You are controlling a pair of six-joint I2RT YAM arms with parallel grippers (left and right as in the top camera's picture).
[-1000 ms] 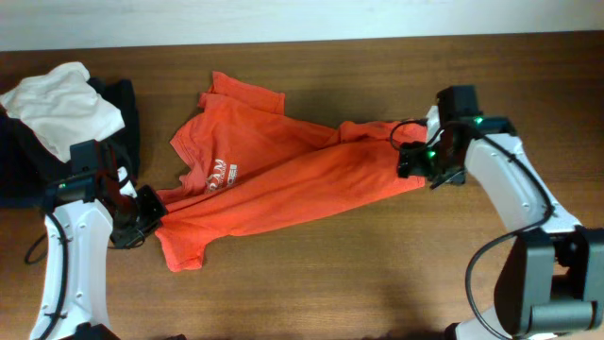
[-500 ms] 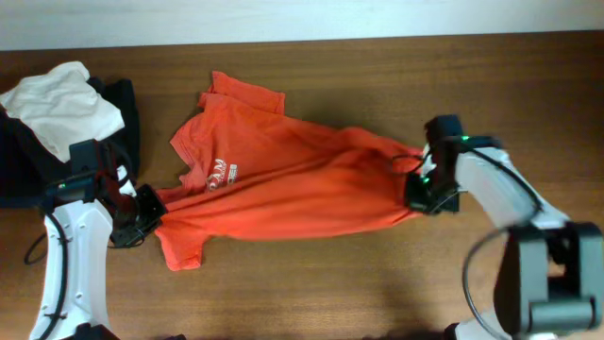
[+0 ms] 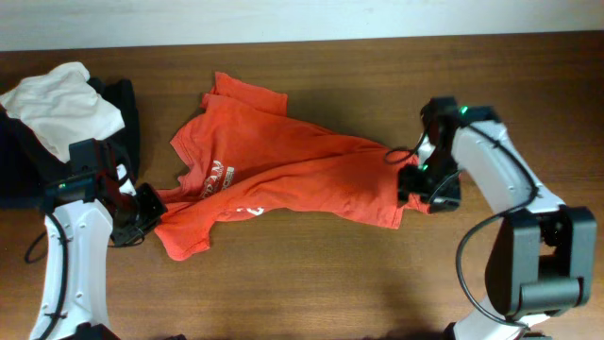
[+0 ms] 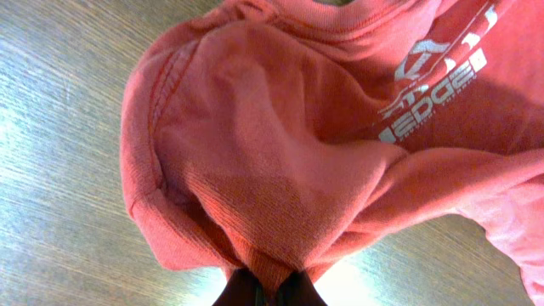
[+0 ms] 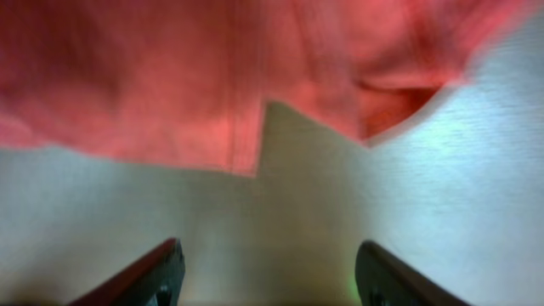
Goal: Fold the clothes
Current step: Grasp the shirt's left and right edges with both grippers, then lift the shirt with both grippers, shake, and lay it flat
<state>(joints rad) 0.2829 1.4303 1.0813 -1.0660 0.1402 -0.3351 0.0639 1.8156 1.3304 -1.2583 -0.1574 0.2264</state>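
The red-orange T-shirt (image 3: 283,175) with white lettering lies crumpled across the middle of the wooden table. My left gripper (image 3: 143,210) is shut on a bunch of its fabric at the left end; the left wrist view shows the cloth (image 4: 280,153) pinched between the dark fingertips (image 4: 268,291). My right gripper (image 3: 415,184) is open at the shirt's right edge, holding nothing. In the right wrist view the fingers (image 5: 268,272) are spread wide over bare table, with the shirt's hem (image 5: 221,93) just ahead of them.
A white garment (image 3: 61,104) lies on dark folded garments (image 3: 118,113) at the far left, close behind my left arm. The table's back edge meets a white wall (image 3: 302,19).
My right gripper closed partway near the shirt's right end. The shirt's right side dropped and slackened toward the middle. The left arm has not moved.
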